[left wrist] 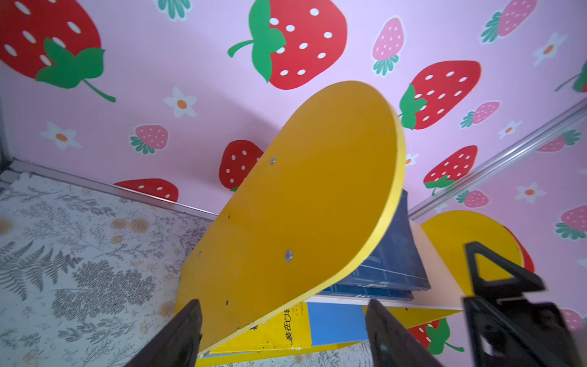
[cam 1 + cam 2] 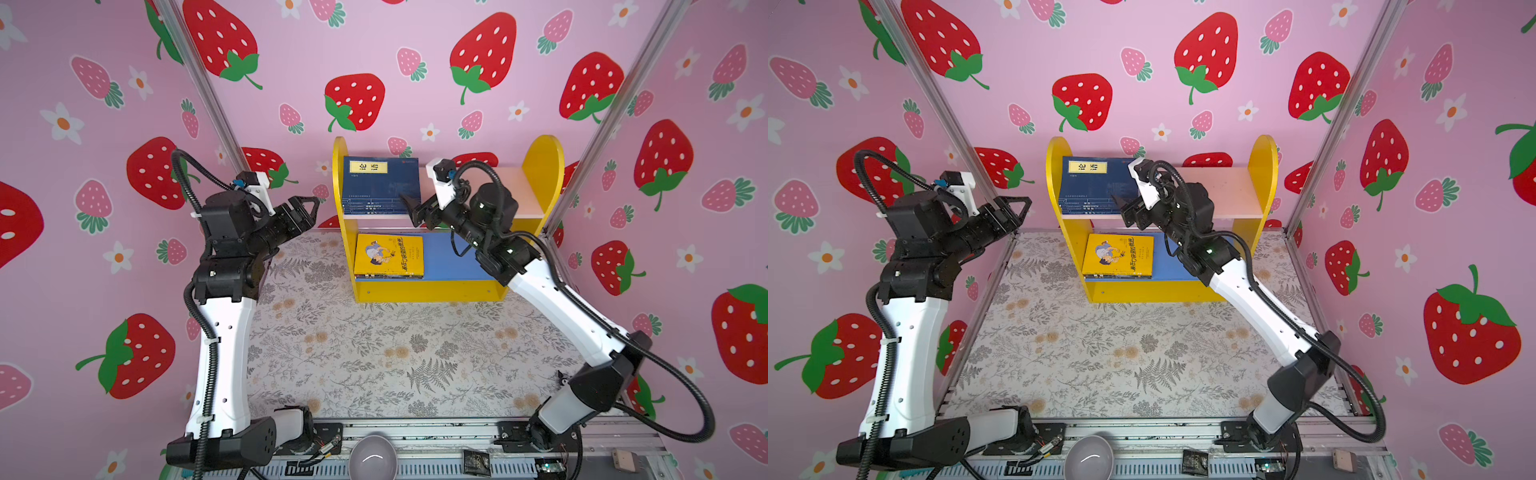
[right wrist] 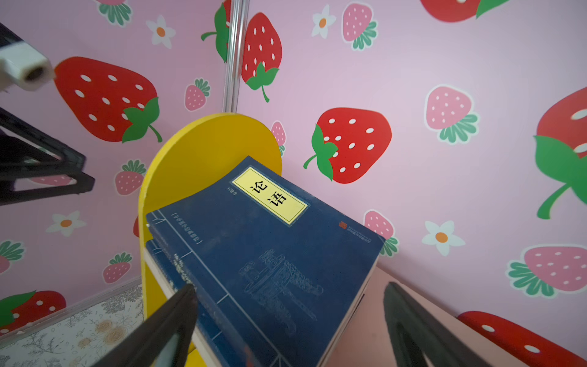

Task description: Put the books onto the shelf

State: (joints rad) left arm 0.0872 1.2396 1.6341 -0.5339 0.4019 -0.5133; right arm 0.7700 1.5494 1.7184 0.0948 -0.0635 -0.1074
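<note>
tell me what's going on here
Two robot arms are shelving books on a small yellow-sided wooden shelf. A stack of navy blue paperbacks lies on its pale pink upper board, a yellow cartoon-cover book on the blue lower board. The right pincer is open at the navy stack; the left pincer open beside the shelf.

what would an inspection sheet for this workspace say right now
surface: floral-patterned tabletop, no books on it
job's things: yellow two-tier wooden shelf; navy paperback stack flat on pink upper board; yellow cartoon paperback atop dark books on blue lower board
clutter: grey bowl, dark packet on front rail
hands: left hand open beside shelf; right hand open at navy stack's corner
cables: black corrugated hoses along both arms
surroundings: pink strawberry-print walls, aluminium posts
</note>
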